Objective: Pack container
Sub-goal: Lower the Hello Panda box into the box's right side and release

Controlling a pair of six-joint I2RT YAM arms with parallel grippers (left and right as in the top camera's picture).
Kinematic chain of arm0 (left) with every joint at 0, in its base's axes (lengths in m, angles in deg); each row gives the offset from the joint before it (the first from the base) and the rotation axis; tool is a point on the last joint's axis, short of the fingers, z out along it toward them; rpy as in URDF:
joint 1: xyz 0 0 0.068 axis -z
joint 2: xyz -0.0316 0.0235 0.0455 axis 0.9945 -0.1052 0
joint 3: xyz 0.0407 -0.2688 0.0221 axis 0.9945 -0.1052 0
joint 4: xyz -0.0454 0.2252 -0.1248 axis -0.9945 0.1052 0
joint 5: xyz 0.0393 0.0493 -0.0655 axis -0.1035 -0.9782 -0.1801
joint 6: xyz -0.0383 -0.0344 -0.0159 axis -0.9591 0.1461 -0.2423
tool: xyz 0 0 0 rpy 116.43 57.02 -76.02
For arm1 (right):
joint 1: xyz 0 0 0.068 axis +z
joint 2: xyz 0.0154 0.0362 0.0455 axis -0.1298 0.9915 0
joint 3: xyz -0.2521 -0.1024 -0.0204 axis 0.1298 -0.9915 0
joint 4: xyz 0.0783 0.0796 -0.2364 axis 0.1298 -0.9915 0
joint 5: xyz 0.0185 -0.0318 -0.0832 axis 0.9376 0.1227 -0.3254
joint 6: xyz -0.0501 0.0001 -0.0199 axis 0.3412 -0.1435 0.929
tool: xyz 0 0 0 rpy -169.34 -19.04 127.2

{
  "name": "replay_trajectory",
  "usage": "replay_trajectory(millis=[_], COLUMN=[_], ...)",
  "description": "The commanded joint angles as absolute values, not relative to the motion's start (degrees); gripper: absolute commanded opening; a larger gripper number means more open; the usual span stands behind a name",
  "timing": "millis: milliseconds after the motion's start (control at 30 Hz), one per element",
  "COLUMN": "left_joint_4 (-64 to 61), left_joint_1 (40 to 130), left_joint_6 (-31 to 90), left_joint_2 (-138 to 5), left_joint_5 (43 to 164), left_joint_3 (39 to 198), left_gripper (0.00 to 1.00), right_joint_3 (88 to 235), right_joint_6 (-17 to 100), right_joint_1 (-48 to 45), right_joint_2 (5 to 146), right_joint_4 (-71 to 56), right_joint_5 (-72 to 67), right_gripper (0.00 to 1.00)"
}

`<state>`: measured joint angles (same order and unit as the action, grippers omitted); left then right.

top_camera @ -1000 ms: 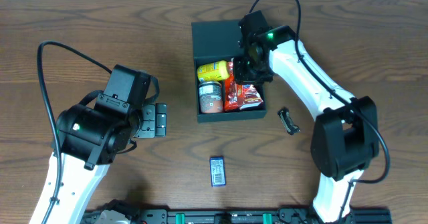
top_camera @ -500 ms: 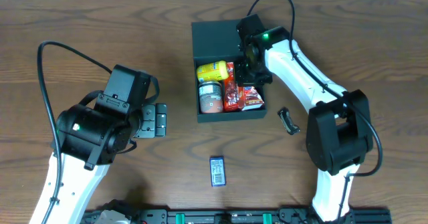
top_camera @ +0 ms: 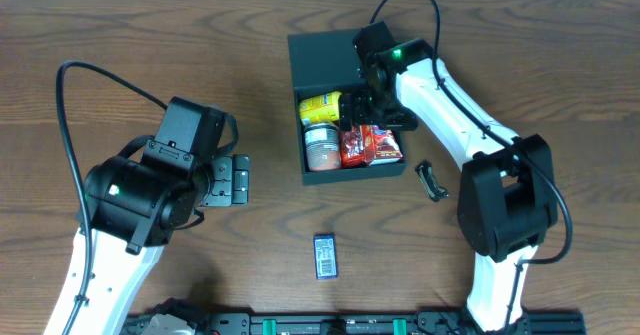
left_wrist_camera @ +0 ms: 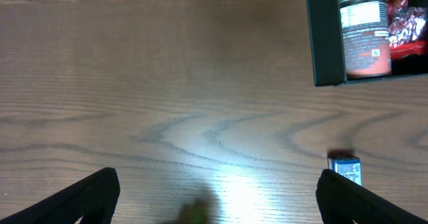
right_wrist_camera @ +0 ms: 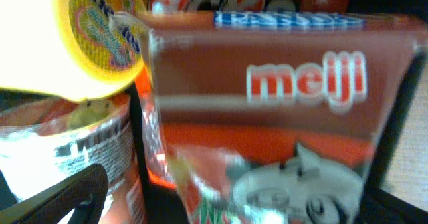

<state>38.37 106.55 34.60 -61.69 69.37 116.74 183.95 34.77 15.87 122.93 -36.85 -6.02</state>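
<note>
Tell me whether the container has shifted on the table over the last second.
Yes. The container has swung its near end slightly toward the black clip, which stayed put.

Your container (top_camera: 325, 60) stands open on the desk (top_camera: 150, 35), holding a yellow can (top_camera: 320, 107), a red-labelled can (top_camera: 321, 149) and red snack packs (top_camera: 373, 145). The right arm (top_camera: 440, 85) reaches over its right side. A blue pack (top_camera: 326, 256) lies well apart, toward the arm bases.
</note>
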Motion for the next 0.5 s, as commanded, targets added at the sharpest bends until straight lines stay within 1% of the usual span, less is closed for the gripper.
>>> replay_trajectory(millis=[0,233,267,467], left_joint_4=[38.5,38.7,38.8,39.4], left_joint_1=[106.4,106.4,106.4,106.4], left_joint_6=[35.5,35.5,35.5,36.3], left_joint_2=[-61.8,-61.8,-61.8,-61.8], left_joint_5=[69.4,69.4,69.4,69.4], left_joint_3=[116.7,116.7,116.7,116.7], left_gripper=[0.95,0.95,0.95,0.95], right_joint_3=[188.3,196.5,196.9,195.7], right_joint_6=[34.9,35.4,37.0,51.7], right_joint_1=[15.9,15.9,15.9,14.8], right_joint_2=[121.6,116.9,115.9,113.1], right_joint_4=[-39.4,-47.5,-48.0,-48.1], right_joint_5=[-6.3,-5.1,-2.6,25.6], right_gripper=[0.99,0.99,0.99,0.99])
